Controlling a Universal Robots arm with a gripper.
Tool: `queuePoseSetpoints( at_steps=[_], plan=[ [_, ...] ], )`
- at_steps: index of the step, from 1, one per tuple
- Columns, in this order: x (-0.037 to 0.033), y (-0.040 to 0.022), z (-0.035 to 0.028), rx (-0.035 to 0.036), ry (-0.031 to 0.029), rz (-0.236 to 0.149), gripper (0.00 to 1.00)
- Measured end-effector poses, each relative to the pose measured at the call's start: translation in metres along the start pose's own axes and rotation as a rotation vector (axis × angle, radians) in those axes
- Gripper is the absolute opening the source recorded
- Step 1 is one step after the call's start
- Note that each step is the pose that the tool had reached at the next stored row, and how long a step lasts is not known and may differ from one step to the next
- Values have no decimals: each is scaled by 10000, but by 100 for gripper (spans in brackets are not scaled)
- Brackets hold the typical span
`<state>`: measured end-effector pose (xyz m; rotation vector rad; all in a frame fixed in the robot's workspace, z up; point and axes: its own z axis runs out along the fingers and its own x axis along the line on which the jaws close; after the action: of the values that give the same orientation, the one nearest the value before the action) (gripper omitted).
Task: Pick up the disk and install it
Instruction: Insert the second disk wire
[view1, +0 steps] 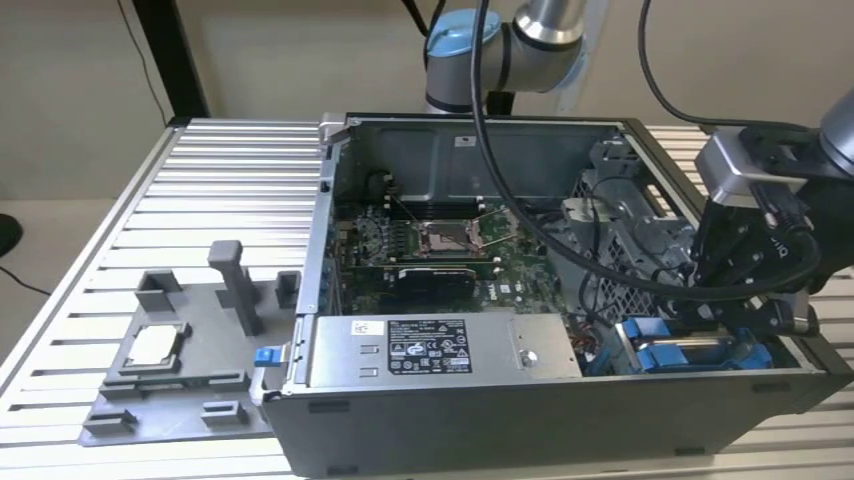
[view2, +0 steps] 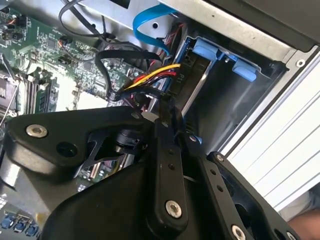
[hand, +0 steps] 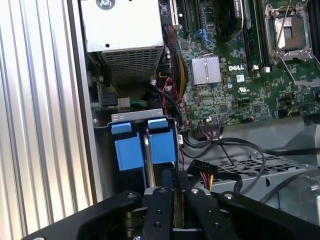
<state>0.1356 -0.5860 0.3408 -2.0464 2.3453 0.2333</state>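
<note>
While the gripper (view1: 747, 300) reaches down into the drive bay at the lower right of the exterior view, its two black fingers (hand: 162, 210) stand close together, almost touching, with only a thin sliver between them in both wrist views; whether they pinch anything there cannot be told. Just ahead of the fingertips sits the disk (hand: 147, 150) in its blue carrier, standing on edge in the bay at the case's corner, its blue tabs (view1: 674, 345) showing beside the gripper. A bundle of yellow, red and black wires (view2: 150, 77) runs beside it. Beyond lie the green motherboard (view1: 427, 250), the grey power supply (view1: 434, 350), the open computer case (view1: 561, 410) and the ribbed tabletop (view1: 214, 190).
</note>
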Motion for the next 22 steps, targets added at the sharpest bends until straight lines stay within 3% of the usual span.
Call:
queuePoseSetpoints(
  at_steps=[13, 20, 21, 22],
  plan=[
    [1, -10, 101, 16, 32, 1, 0],
    [2, -11, 112, 15, 16, 0, 0],
    [2, -11, 112, 13, 14, -1, 100],
    [0, -10, 101, 4, -6, -1, 100]
  ],
)
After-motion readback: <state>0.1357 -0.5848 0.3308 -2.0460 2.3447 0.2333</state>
